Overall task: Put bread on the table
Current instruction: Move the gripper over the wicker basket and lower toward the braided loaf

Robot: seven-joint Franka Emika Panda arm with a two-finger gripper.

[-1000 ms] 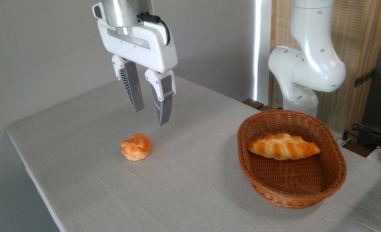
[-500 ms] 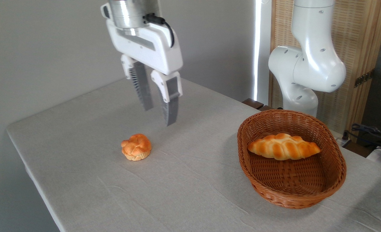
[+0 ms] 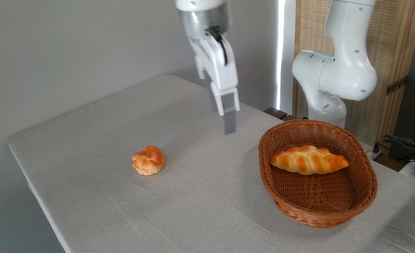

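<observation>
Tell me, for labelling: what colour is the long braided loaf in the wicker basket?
Golden-orange with paler creases: the long braided loaf, fixed camera view.

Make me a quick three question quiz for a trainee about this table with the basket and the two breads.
1. True or false: the long braided loaf lies inside the basket.
2. What lies on the table cloth, left of the basket? A. a small round bun B. a knife C. a cup
3. Fill in: the gripper hangs in the air, holding ____.

Key: 1 true. 2 A. 3 nothing; it is seen edge-on, so whether its fingers are open or shut cannot be told.
</observation>
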